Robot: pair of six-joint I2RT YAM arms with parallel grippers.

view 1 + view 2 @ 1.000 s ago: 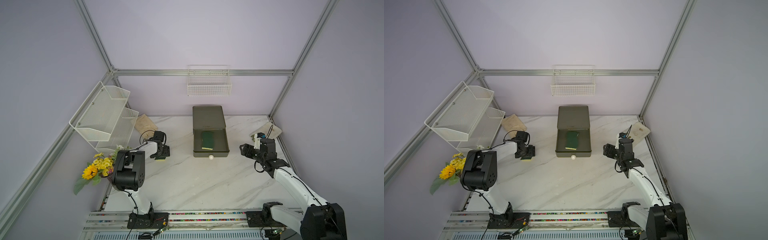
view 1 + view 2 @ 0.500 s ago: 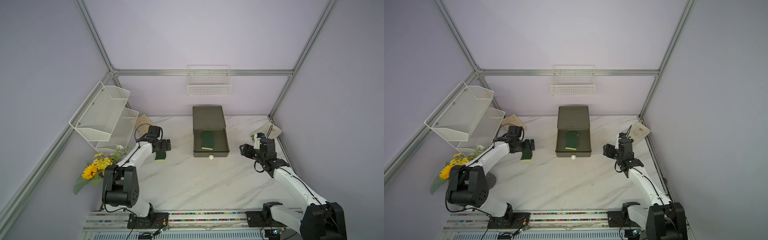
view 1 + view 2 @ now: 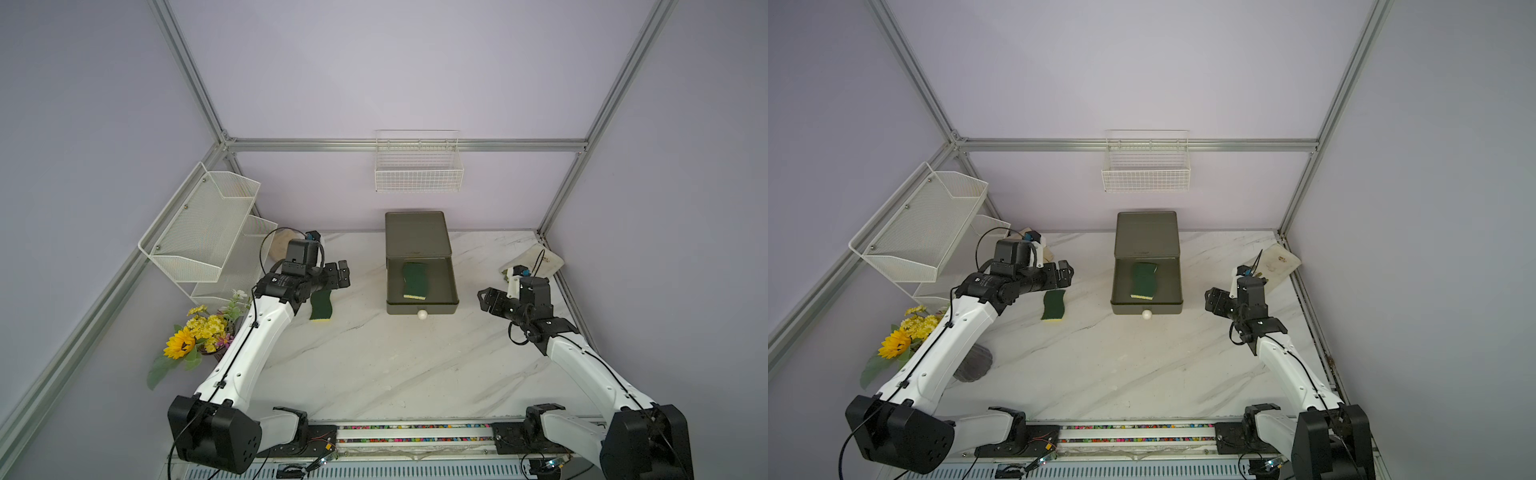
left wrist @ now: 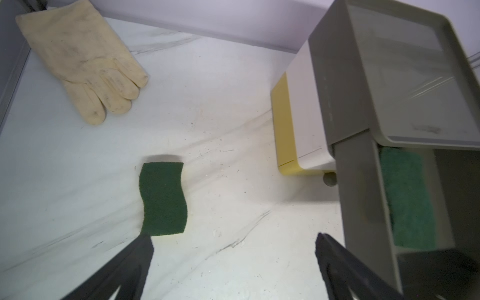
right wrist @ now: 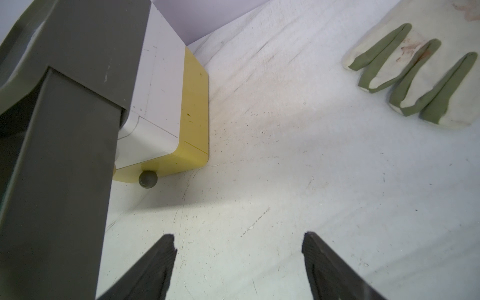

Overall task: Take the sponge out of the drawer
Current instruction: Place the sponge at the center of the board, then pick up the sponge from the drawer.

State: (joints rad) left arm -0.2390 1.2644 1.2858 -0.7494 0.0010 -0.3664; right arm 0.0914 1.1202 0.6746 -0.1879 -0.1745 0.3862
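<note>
A dark grey drawer (image 3: 422, 307) (image 3: 1146, 308) with a white knob stands pulled open at the back middle of the table. A green sponge (image 3: 415, 280) (image 3: 1144, 280) (image 4: 407, 197) lies flat inside it. A second green sponge with a yellow underside (image 3: 321, 305) (image 3: 1054, 305) (image 4: 163, 197) lies on the marble left of the drawer. My left gripper (image 3: 343, 274) (image 3: 1065, 274) (image 4: 233, 236) hovers open and empty high above the table, beyond that second sponge, pointing toward the drawer. My right gripper (image 3: 486, 301) (image 3: 1210, 301) (image 5: 238, 235) is open and empty to the right of the drawer.
Cream gloves lie at the back left (image 4: 83, 59) and back right (image 5: 415, 78). A white wire shelf (image 3: 203, 232) and a flower pot (image 3: 199, 332) flank the left side. A wire basket (image 3: 417, 166) hangs on the back wall. White and yellow drawers (image 5: 192, 109) sit under the grey one.
My left gripper has opened, leaving the second sponge on the table, and has risen and swung toward the drawer. The right arm has barely moved.
</note>
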